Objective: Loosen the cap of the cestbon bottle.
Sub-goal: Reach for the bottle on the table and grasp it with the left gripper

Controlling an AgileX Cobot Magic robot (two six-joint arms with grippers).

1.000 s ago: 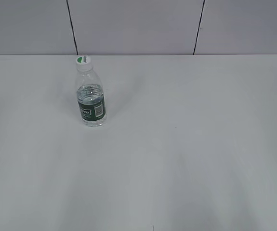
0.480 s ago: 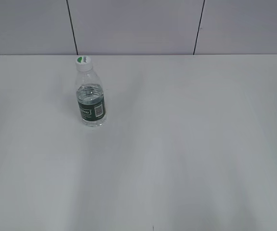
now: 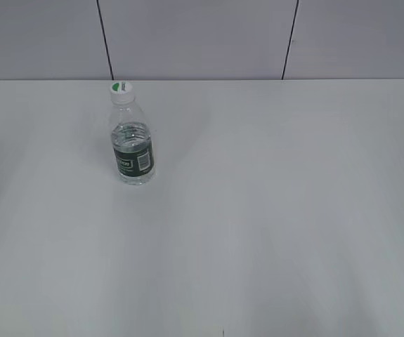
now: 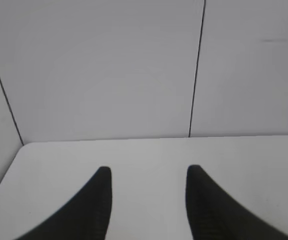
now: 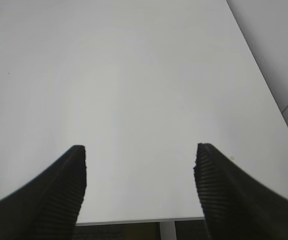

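Observation:
The cestbon bottle [image 3: 133, 144] stands upright on the white table [image 3: 272, 210], left of middle and toward the back. It is clear plastic with a dark green label band. Its white cap [image 3: 121, 89] with a green mark sits on top. Neither arm shows in the exterior view. In the left wrist view my left gripper [image 4: 149, 170] is open over bare table facing the back wall, with nothing between its fingers. My right gripper [image 5: 141, 148] is open wide over bare table, also empty. Part of the bottle shows at the lower right corner of the left wrist view.
A grey panelled wall [image 3: 202, 38] with dark seams rises behind the table. The left wrist view shows the table's left edge [image 4: 6, 175]. The right wrist view shows the table's near edge [image 5: 133, 221] just under the fingers and its right edge [image 5: 264, 85].

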